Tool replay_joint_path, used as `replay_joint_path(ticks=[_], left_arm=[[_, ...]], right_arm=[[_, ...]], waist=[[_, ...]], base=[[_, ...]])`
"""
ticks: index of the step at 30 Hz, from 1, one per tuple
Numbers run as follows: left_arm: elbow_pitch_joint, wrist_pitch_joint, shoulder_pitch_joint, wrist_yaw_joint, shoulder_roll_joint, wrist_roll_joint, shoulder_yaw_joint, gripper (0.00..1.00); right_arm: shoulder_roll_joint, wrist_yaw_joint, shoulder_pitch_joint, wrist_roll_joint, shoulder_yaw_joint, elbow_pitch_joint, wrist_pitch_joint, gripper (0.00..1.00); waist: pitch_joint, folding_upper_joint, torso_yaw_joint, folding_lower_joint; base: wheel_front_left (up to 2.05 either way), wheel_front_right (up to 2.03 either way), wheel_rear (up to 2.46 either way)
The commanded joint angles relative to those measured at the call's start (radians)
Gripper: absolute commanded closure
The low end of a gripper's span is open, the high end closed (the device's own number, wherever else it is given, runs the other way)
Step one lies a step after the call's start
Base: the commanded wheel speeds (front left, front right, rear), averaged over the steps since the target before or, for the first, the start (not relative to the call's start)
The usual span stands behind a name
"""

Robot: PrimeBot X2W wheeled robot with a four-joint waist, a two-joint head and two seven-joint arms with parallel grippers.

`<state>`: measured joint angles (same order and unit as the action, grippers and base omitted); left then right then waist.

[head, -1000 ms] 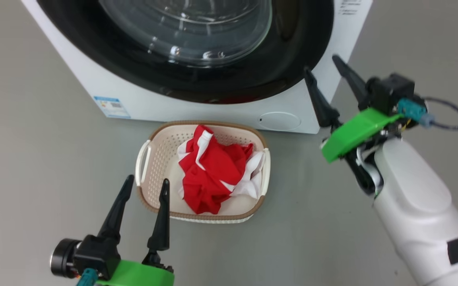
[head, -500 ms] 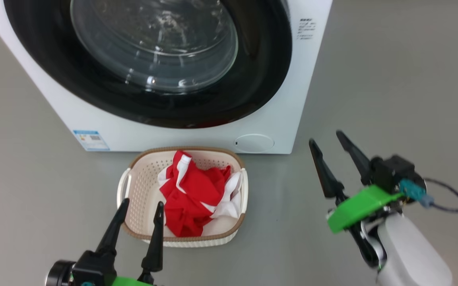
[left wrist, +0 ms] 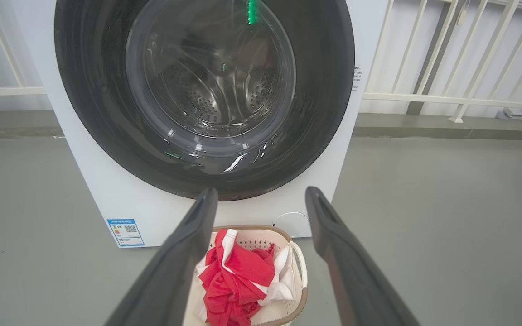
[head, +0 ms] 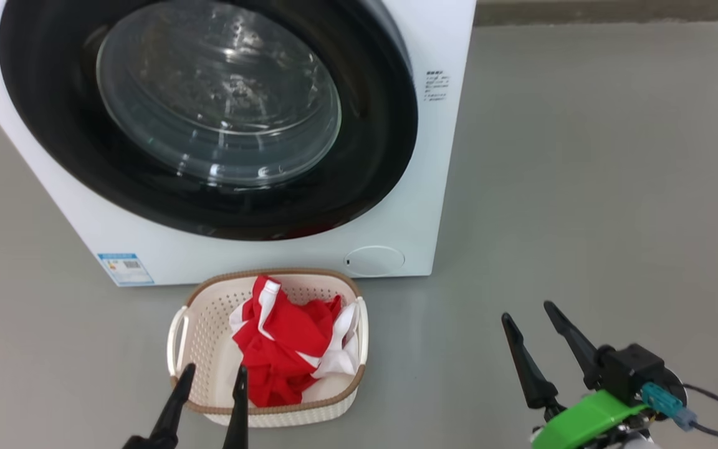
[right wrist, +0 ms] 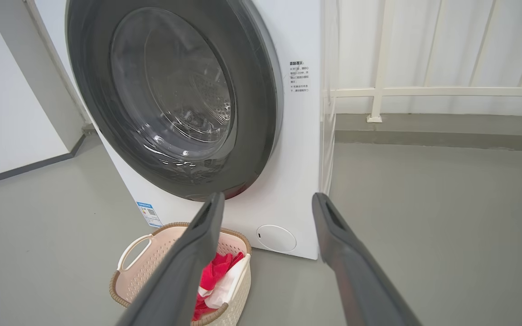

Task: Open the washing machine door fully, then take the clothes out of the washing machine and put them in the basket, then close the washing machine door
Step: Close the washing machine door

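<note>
Red fabric with white trim, the clothes lay heaped in the basket, which stood on the floor just in front of the washing machine, below its door. The washing machine door sat flush against the machine's front, and its glass showed a drum with no garment visible inside. A second before, the right gripper had its fingertips close by the lower right rim of that door. By this moment it had drawn well back from the machine, out in front of its right corner, fingers spread and holding nothing. The left gripper hung in front of the machine over the basket's near edge, likewise spread and empty. The head camera had also pulled back, taking in more of the machine. This suggested the closing push was over and the task essentially complete. A blue label with a QR code sat low on the machine's front, and a few lines of black print stood beside the door's upper right. Both were too small to read, and no brand name was legible.
</note>
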<state>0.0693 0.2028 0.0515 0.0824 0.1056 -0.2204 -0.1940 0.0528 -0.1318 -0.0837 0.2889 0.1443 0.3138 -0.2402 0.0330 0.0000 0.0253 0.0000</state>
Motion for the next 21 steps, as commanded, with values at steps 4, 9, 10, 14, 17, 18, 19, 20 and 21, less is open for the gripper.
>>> replay_joint_path(ticks=[4,9,10,14,17,18,19,20,21], left_arm=[[-0.043,-0.009,0.022,0.017,0.011,-0.014,0.035,0.00],[-0.059,-0.018,0.042,0.026,0.014,-0.016,0.035,0.00],[-0.062,-0.020,0.047,0.028,0.014,-0.016,0.035,0.00],[-0.063,-0.014,0.067,0.031,0.015,-0.019,0.032,0.00],[-0.059,-0.011,0.077,0.031,0.015,-0.023,0.027,0.00],[-0.059,-0.011,0.079,0.032,0.015,-0.024,0.026,0.00],[-0.058,-0.010,0.081,0.032,0.015,-0.025,0.026,0.00],[-0.058,-0.010,0.082,0.032,0.016,-0.026,0.025,0.00],[-0.058,-0.010,0.084,0.033,0.016,-0.027,0.025,0.00]], right_arm=[[-0.002,0.001,0.062,-0.004,-0.010,-0.094,0.023,0.00],[-0.003,0.001,0.109,-0.003,-0.033,-0.145,0.041,0.00],[-0.003,0.001,0.119,-0.004,-0.038,-0.156,0.045,0.00],[-0.003,0.001,0.147,-0.007,-0.058,-0.190,0.062,0.00],[-0.003,0.001,0.172,-0.010,-0.075,-0.214,0.074,0.00],[-0.003,0.001,0.177,-0.011,-0.077,-0.220,0.077,0.00],[-0.003,0.001,0.182,-0.011,-0.079,-0.225,0.080,0.00],[-0.003,0.001,0.186,-0.012,-0.080,-0.230,0.083,0.00],[-0.003,0.001,0.190,-0.013,-0.082,-0.234,0.085,0.00]], waist=[[-0.039,0.0000,-0.022,0.0000],[-0.048,0.0000,-0.029,0.0000],[-0.051,0.0000,-0.030,0.0000],[-0.058,0.0000,-0.033,0.0000],[-0.066,0.0000,-0.034,0.0000],[-0.067,0.0000,-0.034,0.0000],[-0.068,0.0000,-0.034,0.0000],[-0.069,0.0000,-0.035,0.0000],[-0.071,0.0000,-0.036,0.0000]], base=[[0.00,0.00,0.00],[0.00,0.00,0.00],[0.00,0.00,0.00],[0.00,0.00,0.00],[0.00,0.00,0.00],[0.00,0.00,0.00],[0.00,0.00,0.00],[0.00,0.00,0.00],[0.00,0.00,0.00]])
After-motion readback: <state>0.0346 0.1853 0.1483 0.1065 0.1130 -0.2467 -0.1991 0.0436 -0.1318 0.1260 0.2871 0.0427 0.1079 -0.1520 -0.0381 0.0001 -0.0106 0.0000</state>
